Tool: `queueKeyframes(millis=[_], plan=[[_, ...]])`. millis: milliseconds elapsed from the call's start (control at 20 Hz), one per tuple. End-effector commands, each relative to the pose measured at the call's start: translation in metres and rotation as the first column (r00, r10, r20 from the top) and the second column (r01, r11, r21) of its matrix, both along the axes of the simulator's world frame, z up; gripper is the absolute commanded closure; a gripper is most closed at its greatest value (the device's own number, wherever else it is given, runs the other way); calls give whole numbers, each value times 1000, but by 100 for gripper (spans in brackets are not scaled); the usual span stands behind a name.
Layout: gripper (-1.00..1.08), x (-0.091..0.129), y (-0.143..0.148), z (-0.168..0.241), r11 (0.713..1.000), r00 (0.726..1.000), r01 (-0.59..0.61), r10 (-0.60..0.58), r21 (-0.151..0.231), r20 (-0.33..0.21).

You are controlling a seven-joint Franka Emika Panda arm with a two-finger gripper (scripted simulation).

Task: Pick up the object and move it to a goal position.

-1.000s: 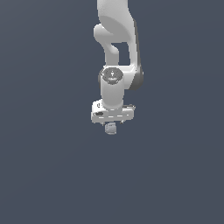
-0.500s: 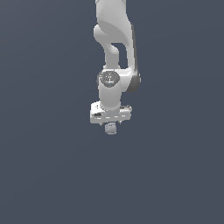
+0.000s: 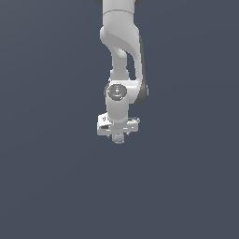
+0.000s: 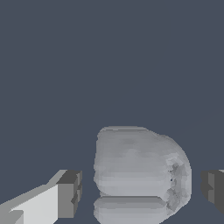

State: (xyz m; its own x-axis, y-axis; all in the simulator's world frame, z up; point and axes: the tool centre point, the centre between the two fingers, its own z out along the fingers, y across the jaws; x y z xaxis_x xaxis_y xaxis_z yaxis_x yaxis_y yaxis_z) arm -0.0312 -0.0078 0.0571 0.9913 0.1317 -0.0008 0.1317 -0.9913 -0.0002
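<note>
The object [image 4: 140, 170] is a small pale grey, rounded cube-like lump. In the wrist view it sits between my two fingers, with a narrow gap to the dark pad [image 4: 70, 194] on one side and to the other pad [image 4: 213, 186] on the other. My gripper [image 4: 142, 190] is open around it, not touching it. In the exterior view the white gripper block [image 3: 117, 125] hangs from the arm at the middle, and the object [image 3: 119, 138] peeks out just under it, between the fingers.
A plain dark grey-blue ground [image 3: 56, 186] fills both views. No other objects, edges or goal marker show.
The arm has lowered: the wrist and gripper block have come down over the object, which has stayed in place and now shows less below the block.
</note>
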Motion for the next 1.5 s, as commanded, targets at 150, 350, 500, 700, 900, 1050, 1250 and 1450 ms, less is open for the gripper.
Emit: queueKeyframes(millis=[150,350,500,700,900,1050,1250,1450], plan=[[-92,0,0,-16,1000,1000,-1,1,0,1],[108,1,0,-17,1000,1000,-1,1,0,1],[108,1,0,-17,1000,1000,-1,1,0,1],[108,1,0,-17,1000,1000,-1,1,0,1],[108,1,-1,-15,1000,1000,-1,1,0,2],[108,-1,-5,-10,1000,1000,-1,1,0,2],[108,-5,-15,3,1000,1000,-1,1,0,2],[108,-11,-31,24,1000,1000,-1,1,0,2]])
